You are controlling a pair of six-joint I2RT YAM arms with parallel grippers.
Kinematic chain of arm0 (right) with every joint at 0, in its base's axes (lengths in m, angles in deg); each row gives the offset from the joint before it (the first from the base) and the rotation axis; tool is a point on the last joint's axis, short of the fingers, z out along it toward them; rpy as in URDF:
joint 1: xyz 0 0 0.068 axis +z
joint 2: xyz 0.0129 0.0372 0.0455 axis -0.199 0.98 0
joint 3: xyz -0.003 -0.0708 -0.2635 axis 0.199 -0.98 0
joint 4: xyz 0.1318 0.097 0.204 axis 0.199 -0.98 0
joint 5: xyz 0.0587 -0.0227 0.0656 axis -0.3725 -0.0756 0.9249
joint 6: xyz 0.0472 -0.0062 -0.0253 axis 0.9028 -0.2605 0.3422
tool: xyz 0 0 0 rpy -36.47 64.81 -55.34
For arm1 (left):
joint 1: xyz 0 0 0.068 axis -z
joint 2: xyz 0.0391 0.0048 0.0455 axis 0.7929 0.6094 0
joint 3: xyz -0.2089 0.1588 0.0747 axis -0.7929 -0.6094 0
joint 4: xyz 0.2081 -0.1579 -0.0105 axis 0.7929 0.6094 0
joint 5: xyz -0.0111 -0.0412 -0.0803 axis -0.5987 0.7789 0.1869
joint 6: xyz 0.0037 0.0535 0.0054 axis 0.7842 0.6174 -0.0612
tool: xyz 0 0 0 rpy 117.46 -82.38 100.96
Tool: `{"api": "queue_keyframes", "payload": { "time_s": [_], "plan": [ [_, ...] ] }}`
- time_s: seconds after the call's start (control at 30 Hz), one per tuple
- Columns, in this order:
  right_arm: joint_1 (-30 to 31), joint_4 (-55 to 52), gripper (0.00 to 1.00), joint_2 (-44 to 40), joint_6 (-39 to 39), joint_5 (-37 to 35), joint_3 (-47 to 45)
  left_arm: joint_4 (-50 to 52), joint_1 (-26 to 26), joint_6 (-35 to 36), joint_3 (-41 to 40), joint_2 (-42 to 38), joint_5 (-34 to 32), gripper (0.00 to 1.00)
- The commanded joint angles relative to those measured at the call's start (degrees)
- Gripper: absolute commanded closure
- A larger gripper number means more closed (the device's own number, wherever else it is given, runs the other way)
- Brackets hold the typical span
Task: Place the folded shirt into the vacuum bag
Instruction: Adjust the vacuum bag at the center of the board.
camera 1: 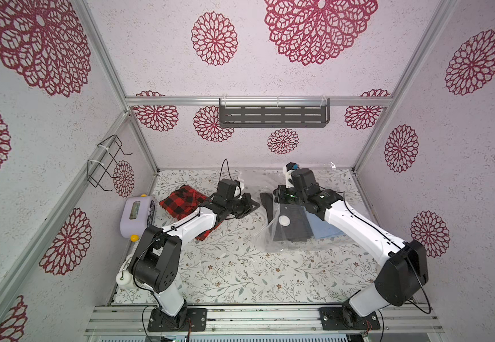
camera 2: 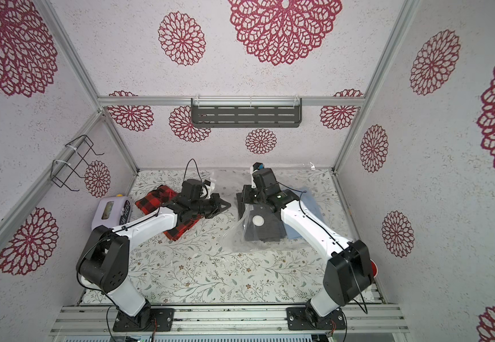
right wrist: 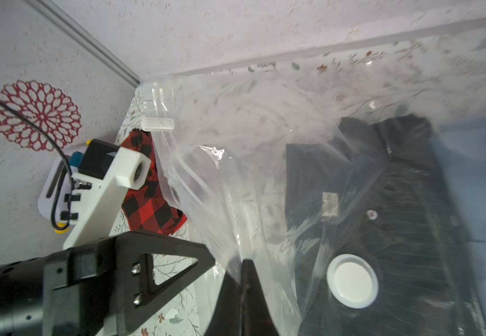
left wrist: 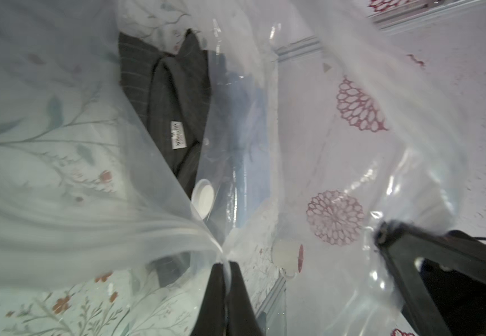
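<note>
A clear vacuum bag (camera 1: 262,238) (camera 2: 234,234) lies at the back right of the floral table, its round white valve cap (camera 1: 284,220) (right wrist: 352,280) facing up. Inside it lie a dark striped shirt (right wrist: 396,203) (left wrist: 166,96) and a light blue cloth (camera 1: 326,231). A folded red-and-black plaid shirt (camera 1: 181,200) (camera 2: 151,201) (right wrist: 148,209) lies outside the bag at the left, partly under my left arm. My left gripper (left wrist: 226,263) (camera 1: 256,205) is shut on a pinch of the bag's film. Close beside it, my right gripper (right wrist: 243,261) (camera 1: 265,200) is shut on the film too.
A lavender device with yellow knobs (camera 1: 136,216) sits against the left wall. A black wire rack (camera 1: 107,163) hangs on that wall and a dark slotted shelf (camera 1: 274,115) on the back wall. The bag's white zip clip (right wrist: 158,123) shows near the far corner.
</note>
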State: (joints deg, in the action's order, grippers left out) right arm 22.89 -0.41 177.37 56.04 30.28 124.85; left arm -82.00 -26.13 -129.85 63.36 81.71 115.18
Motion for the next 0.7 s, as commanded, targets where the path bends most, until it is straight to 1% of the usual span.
{"api": "queue_keyframes", "payload": {
  "time_s": [0.0, 0.1, 0.2, 0.3, 0.33, 0.4, 0.43, 0.57, 0.63, 0.67],
  "plan": [
    [1.78, 4.61, 1.00, 2.33, 1.95, 3.09, -0.25, -2.30, -1.34, 2.50, -3.61, -1.94, -2.53, 1.00],
    [2.97, 6.36, 1.00, 4.55, 1.84, 4.85, 0.24, -4.06, -2.91, 3.22, -7.33, -2.01, -3.15, 1.00],
    [3.07, 6.28, 1.00, 6.59, 1.36, 6.32, 1.94, -6.64, -3.79, 3.53, -9.43, -1.33, -3.08, 1.00],
    [3.27, 4.73, 0.92, 7.70, -0.02, 6.78, 4.31, -9.98, -4.16, 2.94, -11.02, -0.77, -2.05, 1.00],
    [3.40, 3.74, 0.85, 7.80, -0.52, 6.27, 5.10, -10.85, -4.18, 2.68, -11.39, -0.68, -1.45, 1.00],
    [3.60, 1.96, 0.66, 7.49, -1.48, 4.95, 6.35, -11.53, -4.18, 2.56, -11.54, -0.62, -0.92, 1.00],
    [3.64, 1.22, 0.59, 6.94, -2.01, 4.29, 6.60, -11.55, -4.27, 2.65, -11.45, -0.59, -0.63, 1.00],
    [3.39, -1.59, 0.42, 2.70, -3.69, -0.71, 5.79, -11.90, -5.15, 2.40, -11.47, -1.82, 1.32, 1.00],
    [2.48, -2.70, 0.29, 0.13, -4.18, -2.66, 4.20, -11.44, -5.61, 2.39, -11.05, -3.05, 2.19, 1.00],
    [1.80, -3.04, 0.26, -1.23, -4.39, -3.17, 3.21, -10.98, -5.88, 2.47, -10.66, -3.75, 2.46, 1.00]
  ]
}}
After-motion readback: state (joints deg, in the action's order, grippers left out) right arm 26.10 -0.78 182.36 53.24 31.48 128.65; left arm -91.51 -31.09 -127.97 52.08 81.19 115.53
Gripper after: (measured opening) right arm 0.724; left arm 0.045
